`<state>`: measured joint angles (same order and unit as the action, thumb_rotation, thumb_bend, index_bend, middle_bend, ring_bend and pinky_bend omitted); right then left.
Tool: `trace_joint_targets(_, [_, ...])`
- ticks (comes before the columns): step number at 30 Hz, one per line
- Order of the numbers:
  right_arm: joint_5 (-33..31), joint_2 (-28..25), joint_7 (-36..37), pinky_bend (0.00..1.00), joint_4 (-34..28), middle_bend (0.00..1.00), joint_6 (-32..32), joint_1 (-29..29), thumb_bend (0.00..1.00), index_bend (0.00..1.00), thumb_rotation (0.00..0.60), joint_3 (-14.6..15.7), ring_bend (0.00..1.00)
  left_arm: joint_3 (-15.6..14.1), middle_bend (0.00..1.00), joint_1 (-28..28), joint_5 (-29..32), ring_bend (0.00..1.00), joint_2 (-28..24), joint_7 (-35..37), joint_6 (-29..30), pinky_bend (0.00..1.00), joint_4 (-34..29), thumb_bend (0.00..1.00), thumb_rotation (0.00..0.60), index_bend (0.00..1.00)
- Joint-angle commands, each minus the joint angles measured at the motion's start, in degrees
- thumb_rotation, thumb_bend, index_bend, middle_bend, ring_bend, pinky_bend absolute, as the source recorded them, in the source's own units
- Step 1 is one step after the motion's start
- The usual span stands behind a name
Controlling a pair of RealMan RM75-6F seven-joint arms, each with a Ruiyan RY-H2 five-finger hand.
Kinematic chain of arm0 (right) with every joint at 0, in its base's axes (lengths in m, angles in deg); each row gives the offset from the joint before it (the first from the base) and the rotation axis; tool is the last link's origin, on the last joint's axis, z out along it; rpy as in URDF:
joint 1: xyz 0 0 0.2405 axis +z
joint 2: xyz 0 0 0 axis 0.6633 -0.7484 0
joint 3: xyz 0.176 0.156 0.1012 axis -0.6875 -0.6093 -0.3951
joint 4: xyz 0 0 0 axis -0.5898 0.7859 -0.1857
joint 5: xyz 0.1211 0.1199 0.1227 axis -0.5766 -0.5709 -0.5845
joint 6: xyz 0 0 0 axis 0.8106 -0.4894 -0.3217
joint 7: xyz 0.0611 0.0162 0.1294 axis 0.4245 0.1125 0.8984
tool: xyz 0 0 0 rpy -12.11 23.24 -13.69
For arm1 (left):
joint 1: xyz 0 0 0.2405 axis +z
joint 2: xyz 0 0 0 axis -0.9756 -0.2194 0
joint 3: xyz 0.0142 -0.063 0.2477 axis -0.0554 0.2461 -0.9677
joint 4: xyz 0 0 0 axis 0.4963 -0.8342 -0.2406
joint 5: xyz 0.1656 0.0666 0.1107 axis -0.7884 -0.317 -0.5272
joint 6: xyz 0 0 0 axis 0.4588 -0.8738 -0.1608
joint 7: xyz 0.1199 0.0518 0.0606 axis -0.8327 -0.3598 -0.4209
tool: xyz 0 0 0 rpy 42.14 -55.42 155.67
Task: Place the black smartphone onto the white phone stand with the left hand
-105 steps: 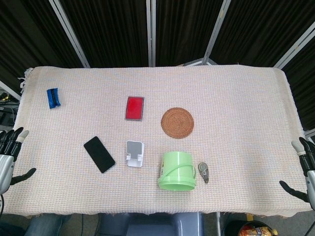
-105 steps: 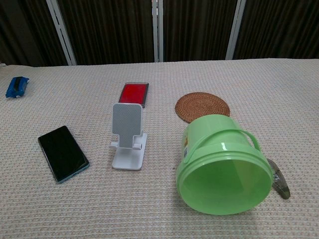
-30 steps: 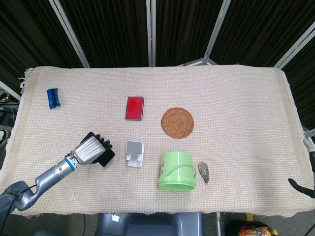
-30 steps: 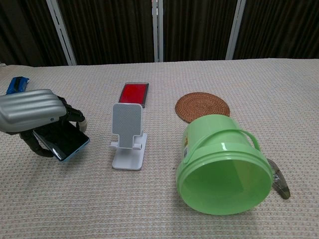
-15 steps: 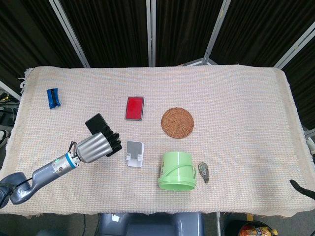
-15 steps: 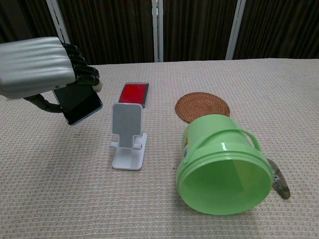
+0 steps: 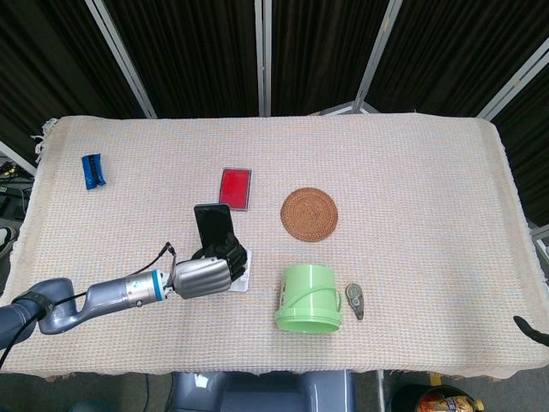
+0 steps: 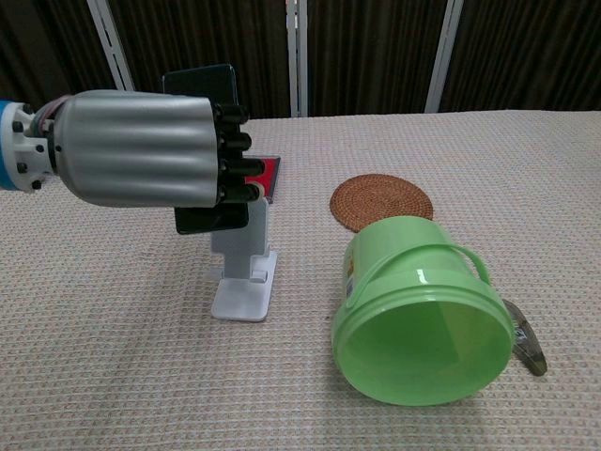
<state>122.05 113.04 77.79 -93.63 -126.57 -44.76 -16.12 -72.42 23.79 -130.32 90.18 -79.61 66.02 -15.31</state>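
I am gripping the flat black smartphone (image 8: 199, 85) upright in my left robot hand (image 8: 141, 148), holding it just above the small white plastic phone stand (image 8: 242, 282). The stand's ledge seems hidden behind my fingers; lowering blind risks tipping the stand.

Setting: a robot test or laboratory cell, not a home. The worktop (image 7: 412, 172) is covered edge to edge by a beige woven cloth. Black curtain panels (image 7: 197, 51) in pale metal frames (image 7: 264, 56) close off the far side. Unrelated small items lie spaced apart: green plastic bucket (image 7: 309, 299), woven coaster (image 7: 309, 215), blue packet (image 7: 92, 171).
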Motion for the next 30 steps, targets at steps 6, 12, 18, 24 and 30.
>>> trace_joint_targets(6, [-0.8, -0.1, 0.5, 0.00, 0.3, 0.00, 0.3, -0.1, 0.00, 0.00, 0.600, -0.1, 0.00, -2.1, 0.35, -2.8, -3.2, 0.41, 3.0, -0.9, -2.1, 0.37, 3.5, 0.08, 0.600, 0.47])
trace_joint_targets(12, [-0.9, -0.2, 0.5, 0.00, 0.3, 0.00, 0.7, -0.1, 0.00, 0.00, 0.600, 0.0, 0.00, -2.6, 0.35, -3.3, -3.1, 0.41, 3.2, -1.7, -2.6, 0.36, 5.1, 0.08, 0.600, 0.47])
trace_joint_targets(18, [-0.8, -0.4, 1.4, 0.00, 0.6, 0.00, 0.8, 0.0, 0.00, 0.00, 0.600, -0.1, 0.00, -2.3, 0.35, -3.1, -2.0, 0.41, 5.4, -3.6, -3.0, 0.36, 6.7, 0.08, 0.600, 0.46])
trace_joint_targets(24, [-0.9, -0.5, 1.9, 0.00, 0.6, 0.00, 1.0, 0.0, 0.00, 0.00, 0.600, -0.1, 0.00, -2.0, 0.35, -2.5, -0.8, 0.41, 7.7, -5.6, -3.4, 0.35, 7.7, 0.10, 0.600, 0.46])
trace_joint_targets(30, [-0.8, -0.6, 2.2, 0.00, 0.6, 0.00, 1.0, -0.1, 0.00, 0.00, 0.600, 0.0, 0.00, -2.1, 0.35, -2.3, 0.0, 0.41, 9.5, -6.5, -3.3, 0.35, 8.2, 0.10, 0.600, 0.46])
